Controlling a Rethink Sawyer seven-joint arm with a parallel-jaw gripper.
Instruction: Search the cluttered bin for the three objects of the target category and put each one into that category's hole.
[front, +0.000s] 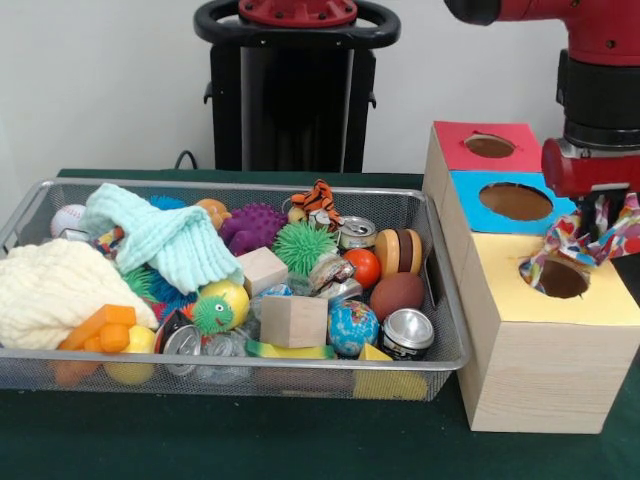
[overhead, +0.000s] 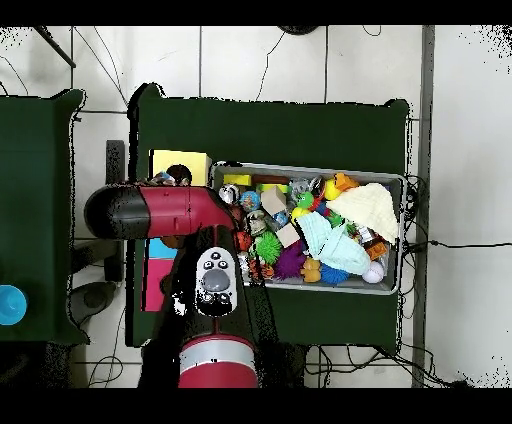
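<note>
desk (front: 300, 440): dark green cloth, nearest the camera, bare in front of the bin and box.
wooden box (front: 545, 370): at 4 o'clock in the front view, plain wood sides, three coloured tops in a row going away from the camera.
yellow hole (front: 558, 278): nearest of the three, a colourful fabric piece (front: 575, 245) hangs at its rim, one end over the opening.
tool (front: 612, 225): just above the yellow hole at 3 o'clock, pinching the fabric piece, whose strips trail from between the tips.
mesh bin (front: 20, 225): at 9 o'clock, full of clutter. near edge holds a tin can (front: 407, 332), a globe ball (front: 352, 327), a wooden cube (front: 294, 320) and orange blocks (front: 100, 328).
mid bin: a cream knit cloth (front: 50, 285), a mint knit cloth (front: 165, 240), a green spiky ball (front: 303, 246), a brown ball (front: 397, 295).
far bin: a purple spiky ball (front: 255, 226), a tiger toy (front: 318, 200), a baseball (front: 67, 218).
blue hole (front: 515, 201) and red hole (front: 489, 146): further back, nothing seen in them.
progress: a judgement only; one soft item is at the point of drop, and the two knit cloths look like the same category and remain in the bin.
room: pale wall behind; overhead shows white tiled floor with cables around the desk.
</note>
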